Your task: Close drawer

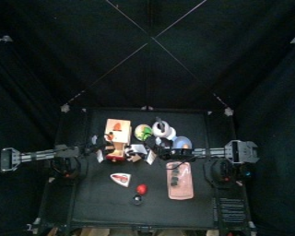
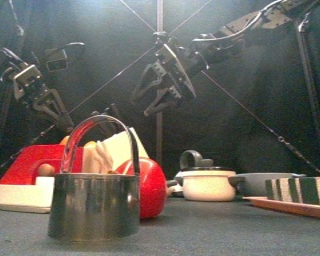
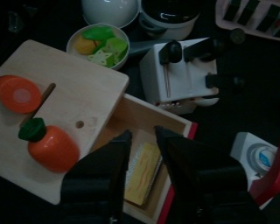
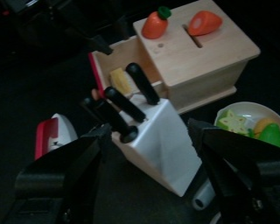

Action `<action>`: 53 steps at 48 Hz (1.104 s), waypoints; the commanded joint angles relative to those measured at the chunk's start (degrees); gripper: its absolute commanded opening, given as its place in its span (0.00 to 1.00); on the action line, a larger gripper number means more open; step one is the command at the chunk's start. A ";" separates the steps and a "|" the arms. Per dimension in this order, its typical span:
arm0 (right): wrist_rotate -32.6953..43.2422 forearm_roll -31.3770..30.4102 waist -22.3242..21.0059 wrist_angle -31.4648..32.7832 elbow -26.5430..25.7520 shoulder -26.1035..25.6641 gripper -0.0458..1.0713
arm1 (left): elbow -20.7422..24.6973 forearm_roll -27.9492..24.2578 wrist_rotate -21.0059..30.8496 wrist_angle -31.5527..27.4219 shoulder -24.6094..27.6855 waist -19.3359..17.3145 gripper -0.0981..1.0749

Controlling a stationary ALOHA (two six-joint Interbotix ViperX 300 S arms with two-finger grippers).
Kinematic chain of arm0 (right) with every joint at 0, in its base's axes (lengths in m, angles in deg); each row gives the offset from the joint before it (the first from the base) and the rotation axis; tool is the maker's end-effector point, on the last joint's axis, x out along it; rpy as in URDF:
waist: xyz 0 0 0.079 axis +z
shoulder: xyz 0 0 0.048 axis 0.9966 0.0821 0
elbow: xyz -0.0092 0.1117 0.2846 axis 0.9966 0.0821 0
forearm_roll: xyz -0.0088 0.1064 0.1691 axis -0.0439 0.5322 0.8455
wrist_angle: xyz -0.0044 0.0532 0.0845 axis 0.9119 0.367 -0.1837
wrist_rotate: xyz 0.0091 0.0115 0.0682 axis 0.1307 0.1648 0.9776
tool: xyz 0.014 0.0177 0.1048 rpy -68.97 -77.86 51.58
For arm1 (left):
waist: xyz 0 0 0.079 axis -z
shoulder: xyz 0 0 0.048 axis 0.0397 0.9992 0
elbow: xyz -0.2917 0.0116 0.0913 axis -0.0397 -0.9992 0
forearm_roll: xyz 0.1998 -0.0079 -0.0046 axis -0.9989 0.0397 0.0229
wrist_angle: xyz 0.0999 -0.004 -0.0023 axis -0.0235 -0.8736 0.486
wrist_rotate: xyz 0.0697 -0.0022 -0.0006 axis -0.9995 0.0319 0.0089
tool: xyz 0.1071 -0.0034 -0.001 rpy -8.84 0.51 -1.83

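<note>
— What's crowding the table around the box?

— Plenty. Seen from above, the peach wooden box (image 1: 115,126) sits at the table's far left part, and its drawer (image 3: 150,157) is pulled out toward the middle, with a pale yellow block (image 3: 143,171) lying inside. On the box's lid there are toy carrots (image 3: 17,93) lying loose. Just beside the open drawer stands a white knife block (image 4: 157,140) with black handles sticking up; it is right at the drawer's open end. Near that is a small bowl of green and yellow salad (image 3: 97,44), then a white pot with a dark lid (image 2: 207,182) toward the right. Nearer the front lie a pink oblong tray (image 1: 179,178), a red ball (image 1: 141,189) and a white-and-red wedge (image 1: 122,178). Up close at the front edge stands a metal cup (image 2: 93,203).

— And the grippers?

— The left gripper (image 3: 139,171) hangs over the open drawer, its two jaws a narrow way apart, straddling the yellow block without clearly touching anything. The right gripper (image 4: 149,153) is spread wide, one jaw on each side of the knife block; I cannot tell whether they touch it.
</note>
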 commanded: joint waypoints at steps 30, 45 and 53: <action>0.00 0.26 -14.06 -11.16 -13.62 11.87 0.32 | 1.85 12.57 -0.18 -6.50 3.43 13.10 0.41; 0.09 0.44 -14.59 -14.94 -21.09 18.81 0.32 | 1.23 13.71 0.00 -10.37 4.66 12.92 0.41; 0.09 0.53 -14.68 -16.44 -23.29 21.71 0.32 | 0.62 14.06 0.18 -10.28 4.66 11.43 0.41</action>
